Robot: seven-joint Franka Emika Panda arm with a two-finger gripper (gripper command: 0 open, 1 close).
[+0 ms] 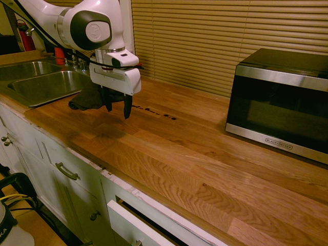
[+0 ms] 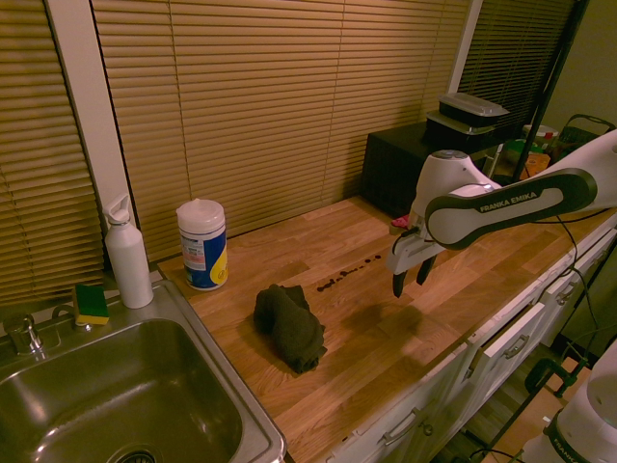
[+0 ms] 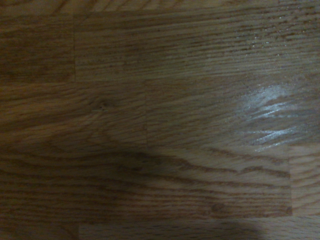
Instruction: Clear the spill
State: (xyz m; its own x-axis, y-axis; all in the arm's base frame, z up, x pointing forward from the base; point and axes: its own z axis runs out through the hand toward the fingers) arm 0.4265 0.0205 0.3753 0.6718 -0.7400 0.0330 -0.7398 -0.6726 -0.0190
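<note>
Dark blotches of the spill point(image 2: 347, 275) dot the wooden countertop point(image 2: 386, 323) between the cloth point(image 2: 290, 326) and the microwave point(image 1: 281, 105); the gripper point(image 2: 411, 284) hovers nearby, its fingers apart (and holding nothing).

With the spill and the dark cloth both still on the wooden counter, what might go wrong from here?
The open end effector might close on only a fold of the crumpled cloth, which could then slip out. Wiping might smear the spill rather than lift it, as its drops lie in a broken line. A wide sweep might also bump the wipes canister.
</note>
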